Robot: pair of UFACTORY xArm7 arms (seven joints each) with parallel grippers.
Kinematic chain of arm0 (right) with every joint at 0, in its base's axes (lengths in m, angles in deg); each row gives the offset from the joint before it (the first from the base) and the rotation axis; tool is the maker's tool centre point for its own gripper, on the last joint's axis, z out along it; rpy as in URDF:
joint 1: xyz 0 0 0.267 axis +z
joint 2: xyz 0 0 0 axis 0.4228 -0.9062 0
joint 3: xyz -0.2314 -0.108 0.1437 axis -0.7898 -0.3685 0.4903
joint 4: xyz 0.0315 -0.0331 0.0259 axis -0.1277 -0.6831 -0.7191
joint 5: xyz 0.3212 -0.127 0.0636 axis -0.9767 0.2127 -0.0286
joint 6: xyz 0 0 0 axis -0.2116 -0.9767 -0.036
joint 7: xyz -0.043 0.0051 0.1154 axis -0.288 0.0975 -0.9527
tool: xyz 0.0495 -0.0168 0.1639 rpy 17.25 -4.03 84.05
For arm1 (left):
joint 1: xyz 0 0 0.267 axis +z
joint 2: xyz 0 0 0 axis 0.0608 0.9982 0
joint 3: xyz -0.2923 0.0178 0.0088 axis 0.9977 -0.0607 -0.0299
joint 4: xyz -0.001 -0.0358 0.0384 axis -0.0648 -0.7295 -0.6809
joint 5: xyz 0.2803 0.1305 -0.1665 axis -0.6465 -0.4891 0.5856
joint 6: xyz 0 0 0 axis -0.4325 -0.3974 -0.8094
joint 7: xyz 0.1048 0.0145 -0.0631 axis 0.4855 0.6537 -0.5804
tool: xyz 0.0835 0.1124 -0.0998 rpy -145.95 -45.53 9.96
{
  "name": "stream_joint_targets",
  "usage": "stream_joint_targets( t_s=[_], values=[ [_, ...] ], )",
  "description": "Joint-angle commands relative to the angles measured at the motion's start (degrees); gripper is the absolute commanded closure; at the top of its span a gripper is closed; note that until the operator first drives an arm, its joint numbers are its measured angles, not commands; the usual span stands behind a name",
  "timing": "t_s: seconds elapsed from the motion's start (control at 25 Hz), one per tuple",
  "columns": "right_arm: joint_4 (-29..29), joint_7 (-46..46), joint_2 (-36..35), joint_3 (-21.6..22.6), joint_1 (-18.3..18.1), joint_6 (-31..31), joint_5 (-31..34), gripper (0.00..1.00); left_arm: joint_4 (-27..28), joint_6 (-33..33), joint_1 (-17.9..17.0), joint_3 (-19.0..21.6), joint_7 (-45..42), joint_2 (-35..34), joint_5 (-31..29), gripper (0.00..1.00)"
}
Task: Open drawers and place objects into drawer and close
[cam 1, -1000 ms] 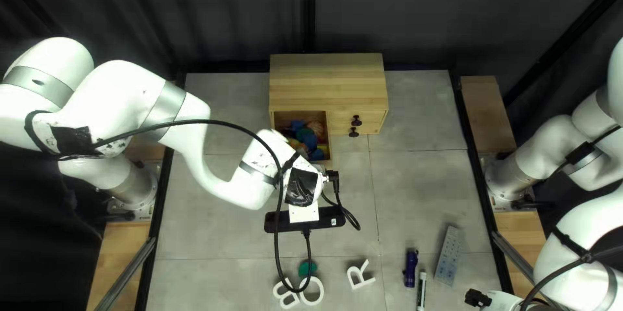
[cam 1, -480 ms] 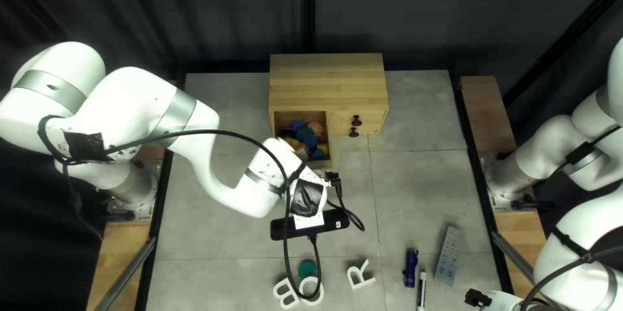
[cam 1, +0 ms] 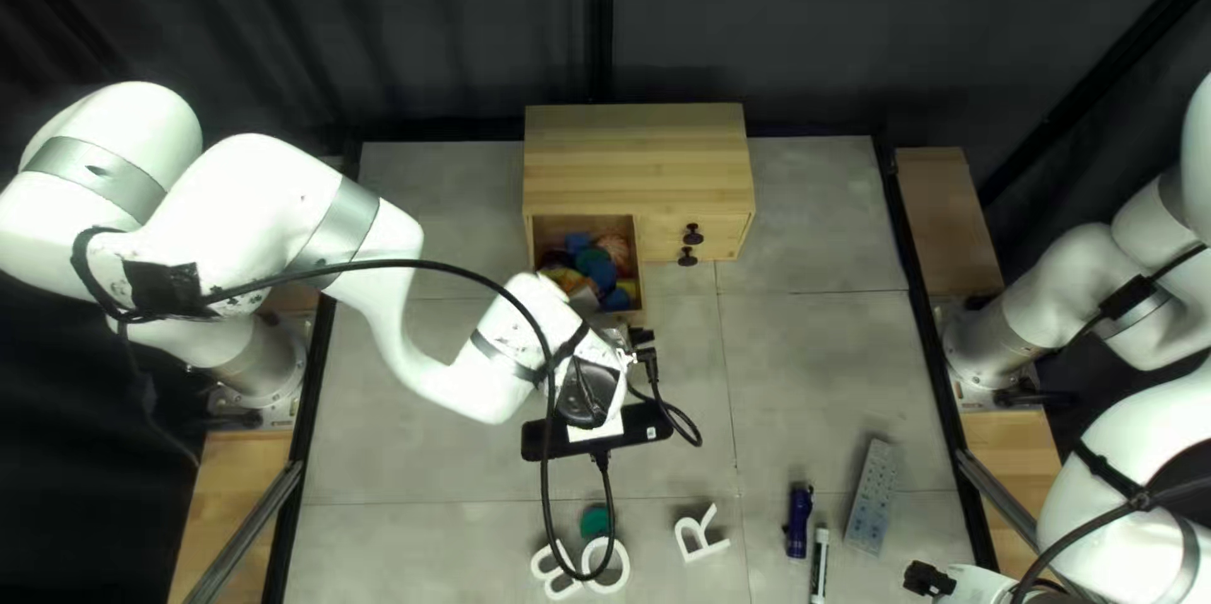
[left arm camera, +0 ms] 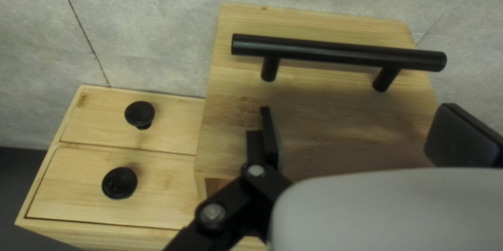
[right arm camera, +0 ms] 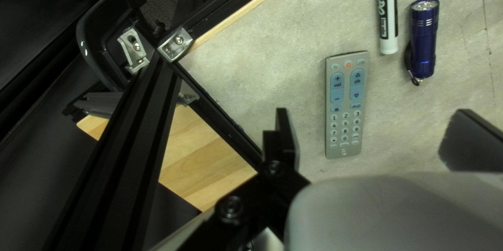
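My left pincer (cam 1: 590,390): open, by the drawer (left arm camera: 314,104) front, bar handle (left arm camera: 335,52) ahead | drawer: pulled out, far side, left half of cabinet (cam 1: 637,163), coloured things (cam 1: 593,261) inside | my right pincer (cam 1: 982,586): open, near right | table (cam 1: 429,459): white letters (cam 1: 695,531) near middle; flashlight (cam 1: 799,521), marker (cam 1: 820,564), remote (cam 1: 872,497) near right, remote rightmost of these.

A dark curtain (cam 1: 416,24) hangs behind the grey tiled tabletop (cam 1: 820,365).
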State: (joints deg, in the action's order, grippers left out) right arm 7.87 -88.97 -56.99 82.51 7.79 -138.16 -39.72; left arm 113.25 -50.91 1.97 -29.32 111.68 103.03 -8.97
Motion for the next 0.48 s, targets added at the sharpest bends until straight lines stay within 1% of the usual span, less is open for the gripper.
stream_joint_targets(
  t_s=[0.04, 0.48],
  values=[
    [0.0, 0.0, 0.0, 0.0, 0.0, 0.0, 0.0, 0.0, 0.2, -0.3, -0.1, -0.1, -0.2, 0.0, -0.5, 0.0],
    [0.0, 0.0, 0.0, 0.0, 0.0, 0.0, 0.0, 0.0, 0.6, -1.0, 0.0, -0.1, 0.6, -0.8, -0.4, 0.0]
  ],
)
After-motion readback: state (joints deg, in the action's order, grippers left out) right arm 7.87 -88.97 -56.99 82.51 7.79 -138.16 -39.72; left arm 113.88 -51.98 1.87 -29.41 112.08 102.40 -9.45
